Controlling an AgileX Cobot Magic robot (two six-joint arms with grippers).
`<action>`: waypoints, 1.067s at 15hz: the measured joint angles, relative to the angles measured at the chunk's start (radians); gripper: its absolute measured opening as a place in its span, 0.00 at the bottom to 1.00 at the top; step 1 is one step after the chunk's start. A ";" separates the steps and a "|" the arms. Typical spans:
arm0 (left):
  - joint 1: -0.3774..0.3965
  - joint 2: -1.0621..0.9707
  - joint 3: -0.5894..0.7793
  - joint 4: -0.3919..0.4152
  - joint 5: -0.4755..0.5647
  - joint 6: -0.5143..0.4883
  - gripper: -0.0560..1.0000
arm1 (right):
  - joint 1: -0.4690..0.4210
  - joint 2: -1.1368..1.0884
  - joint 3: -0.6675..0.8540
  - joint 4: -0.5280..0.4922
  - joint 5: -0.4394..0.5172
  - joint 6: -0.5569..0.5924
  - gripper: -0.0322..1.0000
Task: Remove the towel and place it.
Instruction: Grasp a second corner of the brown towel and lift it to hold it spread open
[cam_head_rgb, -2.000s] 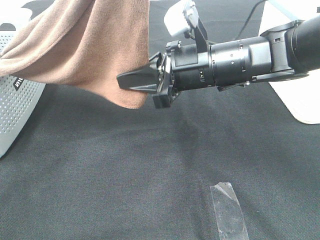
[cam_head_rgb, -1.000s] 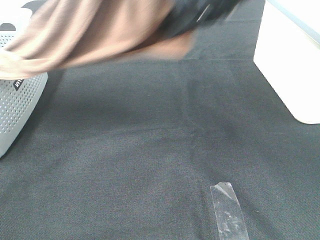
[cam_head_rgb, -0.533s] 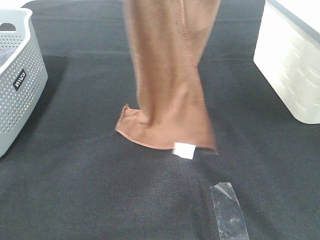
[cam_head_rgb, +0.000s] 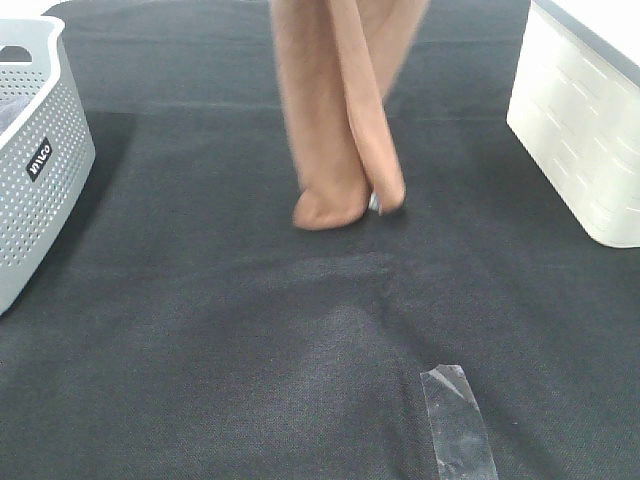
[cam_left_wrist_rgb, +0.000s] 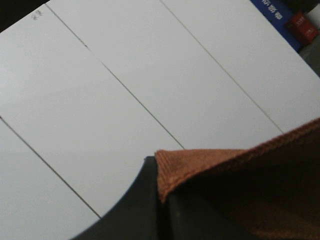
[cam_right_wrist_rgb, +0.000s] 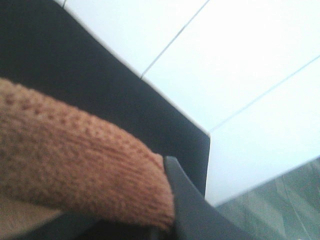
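Soft, even light lies over the black cloth-covered tabletop (cam_head_rgb: 200, 350), with only a faint paler patch near its middle and a dull glint on the clear strip of tape (cam_head_rgb: 457, 420). The hanging reddish-brown terry towel (cam_head_rgb: 340, 120) is smeared by motion blur (its edges quite soft). In both wrist views the white panels (cam_left_wrist_rgb: 150, 60) behind glare brightly, while the close towel looks dim or out of focus.
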 joint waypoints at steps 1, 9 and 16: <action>0.021 0.010 0.000 0.000 -0.027 0.000 0.05 | 0.000 0.003 0.000 0.000 -0.073 0.025 0.03; 0.144 0.147 0.000 -0.044 -0.309 -0.003 0.05 | -0.015 0.127 0.000 0.000 -0.441 0.238 0.03; 0.233 0.359 -0.168 -0.077 -0.471 -0.095 0.05 | -0.055 0.258 -0.022 0.013 -0.724 0.373 0.03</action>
